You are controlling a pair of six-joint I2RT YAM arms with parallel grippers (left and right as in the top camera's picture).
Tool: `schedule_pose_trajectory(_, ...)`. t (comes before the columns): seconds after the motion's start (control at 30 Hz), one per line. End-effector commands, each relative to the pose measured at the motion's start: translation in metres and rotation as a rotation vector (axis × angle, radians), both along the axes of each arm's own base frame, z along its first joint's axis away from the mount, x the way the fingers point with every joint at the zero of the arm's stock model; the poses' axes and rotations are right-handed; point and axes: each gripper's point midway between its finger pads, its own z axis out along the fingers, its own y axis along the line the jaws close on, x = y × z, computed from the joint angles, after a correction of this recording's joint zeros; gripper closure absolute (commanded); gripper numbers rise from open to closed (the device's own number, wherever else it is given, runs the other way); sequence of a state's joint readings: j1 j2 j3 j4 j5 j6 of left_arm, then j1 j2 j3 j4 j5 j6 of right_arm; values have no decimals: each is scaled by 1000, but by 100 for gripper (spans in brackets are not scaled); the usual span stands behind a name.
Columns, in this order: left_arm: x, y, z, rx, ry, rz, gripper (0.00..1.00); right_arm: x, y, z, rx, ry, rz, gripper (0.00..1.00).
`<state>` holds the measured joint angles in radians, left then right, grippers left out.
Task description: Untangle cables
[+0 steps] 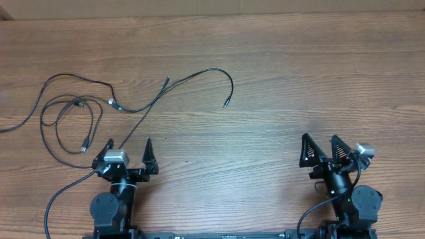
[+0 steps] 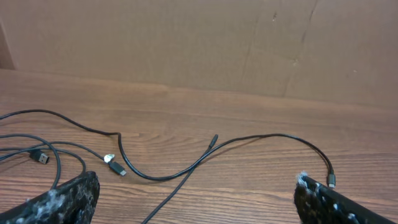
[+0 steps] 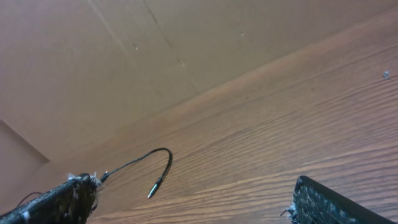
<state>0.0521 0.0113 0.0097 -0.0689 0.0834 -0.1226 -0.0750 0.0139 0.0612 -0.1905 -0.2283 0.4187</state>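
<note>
- The left gripper [image 1: 129, 142] stood near the front edge of the wooden table [image 1: 279, 79]. Its jaws were spread wide and there was nothing between them.
- The right gripper [image 1: 319, 138] was at the right side of the table, also with wide jaws and empty, well apart from every cord.
- The cables [image 1: 80, 109] lay flat on the left half of the table, just beyond the left gripper, in loose loops that crossed one over another.
- One cord ran out of the overhead view at the left edge.
- A long cord [image 1: 199, 72] made an arch to the right and ended in a small plug [image 1: 226, 103] that lay alone on the bare wood.
- A second tip [image 1: 166, 81] rested near the start of that arch, and its cord went straight down toward the left gripper, crossing the long cord.
- A silver plug [image 1: 111, 103] sat inside the tangle, and a dark plug [image 1: 84, 146] lay near the gripper's left finger.
- In the right wrist view only the arched end was seen, far away between the fingers, with a cardboard wall [image 3: 124, 50] behind the table.
</note>
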Motion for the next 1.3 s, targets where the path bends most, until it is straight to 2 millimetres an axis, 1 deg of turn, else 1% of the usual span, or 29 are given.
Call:
schedule_pose_trajectory(0.0,0,-4,0,18,-4,-22,0,0,0,3,-1,-21,-2,0)
schedule_pose_trajectory(0.3,0,-4,0,18,-4,-22,0,0,0,4,-2,-25,-2,0)
schedule_pose_trajectory(0.47,0,-4,0,18,-4,-22,0,4,-1,8,-7,-91,-3,0)
schedule_pose_trajectory(1.0,0,-4,0,18,-4,-22,1,4,0,8,-6,-89,-1,0)
schedule_pose_trajectory(1.13,0,-4,-1,18,-3,-22,0,3,5,8,-5,-89,19,0)
schedule_pose_trajectory(1.27,0,-4,-1,18,-3,-22,0,1,18,8,-3,-90,75,0)
